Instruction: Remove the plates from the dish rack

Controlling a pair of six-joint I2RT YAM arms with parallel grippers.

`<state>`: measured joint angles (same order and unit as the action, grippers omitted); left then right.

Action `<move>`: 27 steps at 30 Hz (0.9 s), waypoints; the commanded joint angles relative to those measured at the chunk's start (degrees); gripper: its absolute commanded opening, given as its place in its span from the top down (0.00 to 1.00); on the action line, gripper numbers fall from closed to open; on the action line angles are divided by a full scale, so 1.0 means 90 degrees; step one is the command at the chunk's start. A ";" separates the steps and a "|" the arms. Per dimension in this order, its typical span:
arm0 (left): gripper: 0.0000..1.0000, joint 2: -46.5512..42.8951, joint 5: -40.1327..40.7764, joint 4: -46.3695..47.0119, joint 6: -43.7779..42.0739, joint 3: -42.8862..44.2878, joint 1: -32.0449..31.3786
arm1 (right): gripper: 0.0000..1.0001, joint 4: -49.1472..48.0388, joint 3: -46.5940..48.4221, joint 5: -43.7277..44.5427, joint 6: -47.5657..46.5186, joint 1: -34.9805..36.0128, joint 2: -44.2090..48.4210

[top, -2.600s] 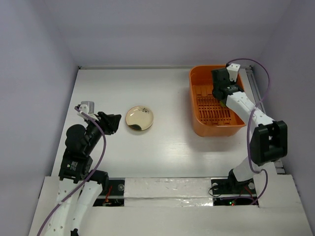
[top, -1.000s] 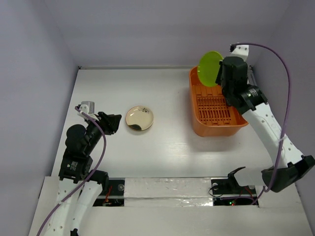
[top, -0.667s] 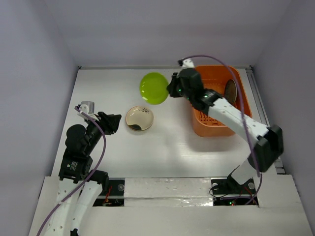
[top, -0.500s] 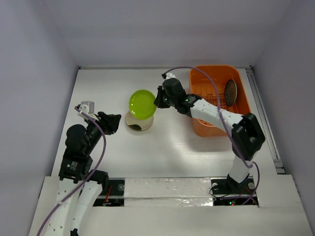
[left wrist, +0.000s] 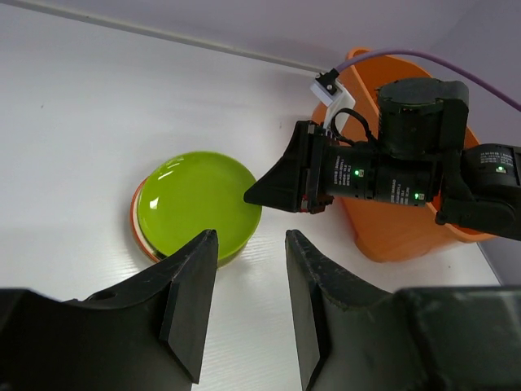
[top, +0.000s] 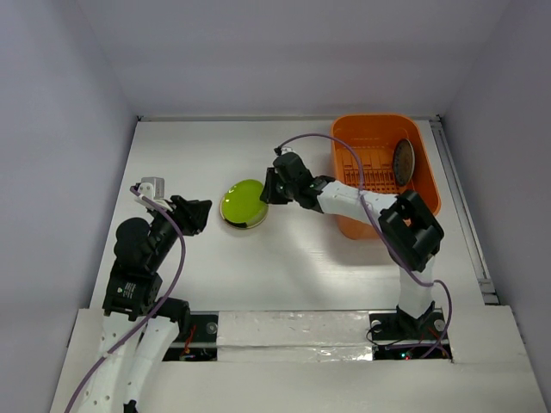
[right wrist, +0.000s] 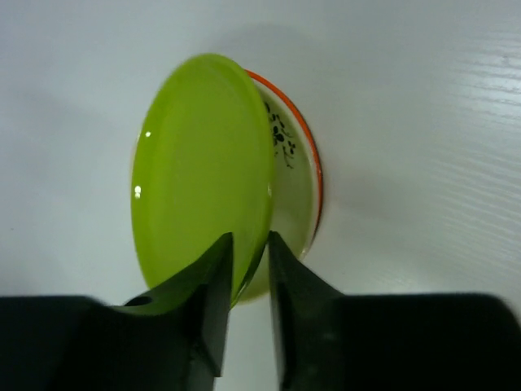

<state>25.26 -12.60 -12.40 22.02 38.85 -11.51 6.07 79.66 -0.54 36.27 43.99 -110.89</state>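
Observation:
My right gripper (top: 268,187) (right wrist: 249,236) is shut on the rim of a lime green plate (top: 242,200) (right wrist: 199,163) (left wrist: 195,202). The plate is tilted, low over a cream plate with an orange rim (right wrist: 298,183) (left wrist: 137,230) on the white table. The orange dish rack (top: 380,124) (left wrist: 392,238) stands at the back right. A brownish patterned plate (top: 402,157) stands on edge inside it. My left gripper (top: 198,215) (left wrist: 250,234) is open and empty, just left of the two plates.
The right arm (top: 344,196) stretches from the front right across to the plates. A purple cable (top: 314,140) loops above it. Walls close the table at the back and both sides.
My right gripper lifted the green plate out of the rack, carried it left across the table and lowered it onto the cream plate. The left arm has not moved.

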 commanded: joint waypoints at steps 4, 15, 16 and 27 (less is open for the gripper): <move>0.64 -0.0042 -0.0026 0.0226 0.0043 -0.0049 0.0048 | 0.51 -0.0011 0.0007 0.0459 -0.0202 0.0210 0.0581; 0.64 -0.0159 -0.0123 0.0255 0.0034 -0.0059 -0.0020 | 0.79 0.1445 -0.0237 0.3281 -0.1100 -0.0568 0.2914; 0.64 -0.0169 -0.0114 0.0255 0.0043 -0.0059 -0.0020 | 0.85 0.1455 -0.0325 0.3195 -0.1139 -0.0745 0.3043; 0.80 -0.0521 0.0101 0.0187 0.0044 -0.0030 -0.0478 | 0.86 0.2118 -0.0892 0.5154 -0.1501 -0.3012 0.3484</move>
<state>21.76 -12.69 -12.56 22.35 38.85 -14.74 22.59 71.37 36.21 24.73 19.62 -78.46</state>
